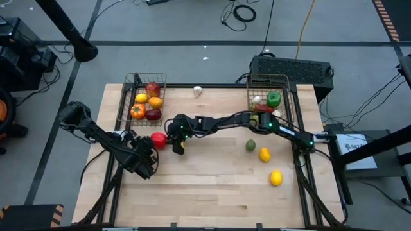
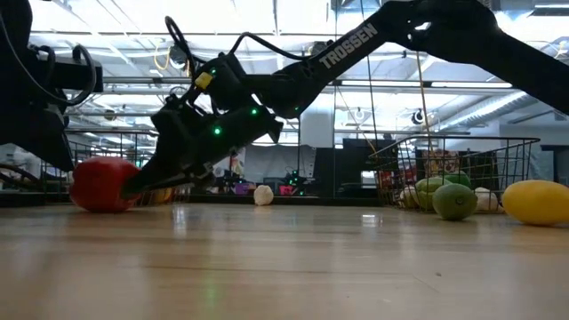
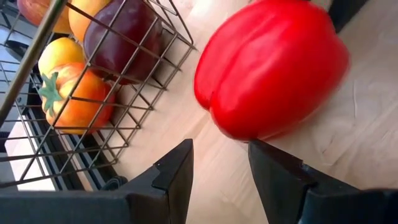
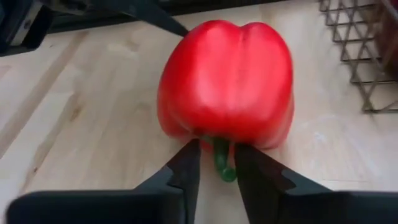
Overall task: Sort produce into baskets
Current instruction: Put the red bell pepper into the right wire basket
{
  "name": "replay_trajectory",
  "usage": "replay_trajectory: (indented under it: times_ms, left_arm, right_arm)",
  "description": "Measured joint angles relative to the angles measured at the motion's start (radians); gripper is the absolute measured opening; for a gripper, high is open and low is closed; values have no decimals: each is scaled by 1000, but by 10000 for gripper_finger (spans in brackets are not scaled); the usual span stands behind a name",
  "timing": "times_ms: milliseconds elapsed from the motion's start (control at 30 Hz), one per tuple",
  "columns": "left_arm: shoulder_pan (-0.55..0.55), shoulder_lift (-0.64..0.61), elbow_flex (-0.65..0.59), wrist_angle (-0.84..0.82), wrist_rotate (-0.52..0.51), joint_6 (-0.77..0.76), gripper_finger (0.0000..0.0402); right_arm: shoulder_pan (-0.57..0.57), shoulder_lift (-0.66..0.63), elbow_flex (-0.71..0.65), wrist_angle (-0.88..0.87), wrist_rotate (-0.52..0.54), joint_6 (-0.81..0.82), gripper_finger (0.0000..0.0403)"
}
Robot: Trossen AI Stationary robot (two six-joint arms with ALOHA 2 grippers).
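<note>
On the table [image 1: 212, 186], right gripper [image 4: 216, 163] straddles red pepper's [image 4: 227, 84] stem.

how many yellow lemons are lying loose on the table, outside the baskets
2: one lemon sits right of the green fruit, and another lemon lies nearer the table's front right. More could be hidden inside the baskets.

L arm: stretched low from the table's left edge, left gripper [image 1: 153, 156] held near the table, fingers [image 3: 175, 171] parted, nothing gripped | R arm: reached across from the right side, right gripper [image 4: 217, 163] lowered, fingers narrowly parted
</note>
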Motion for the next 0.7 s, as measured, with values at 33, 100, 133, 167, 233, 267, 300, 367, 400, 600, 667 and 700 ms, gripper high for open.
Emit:
replay_trajectory:
  times_ms: [33, 100, 133, 167, 233, 267, 300, 367, 400, 600, 667, 700]
  left_arm:
    - [0, 0, 0, 0, -2, 0, 161]
    - [0, 0, 0, 0, -4, 0, 161]
    - [0, 0, 0, 0, -4, 0, 161]
    - [0, 0, 0, 0, -5, 0, 161]
    - [0, 0, 0, 0, -5, 0, 161]
    - [0, 0, 0, 1, -5, 0, 161]
    - [0, 0, 0, 1, -5, 0, 161]
    - [0, 0, 0, 2, -5, 0, 161]
    - [0, 0, 0, 2, -5, 0, 161]
    - [0, 0, 0, 2, -5, 0, 161]
    - [0, 0, 0, 2, -5, 0, 161]
    - [0, 0, 0, 2, -5, 0, 161]
  right_arm:
    - [0, 0, 0, 0, -12, 0, 88]
    - [-1, 0, 0, -1, -23, -2, 71]
    - [-1, 0, 0, -1, -23, -4, 63]
    - [-1, 0, 0, -1, -23, -4, 55]
    - [-1, 0, 0, 0, -23, -4, 38]
    - [-1, 0, 0, 0, -23, -4, 30]
    - [-1, 0, 0, -1, -23, -4, 22]
    - [-1, 0, 0, -2, -23, -4, 12]
    - [-1, 0, 0, -3, -23, -3, 11]
    - [-2, 0, 0, -6, -23, 10, 65]
    - [-2, 0, 0, -6, -23, 14, 91]
    - [-2, 0, 0, -7, -23, 14, 102]
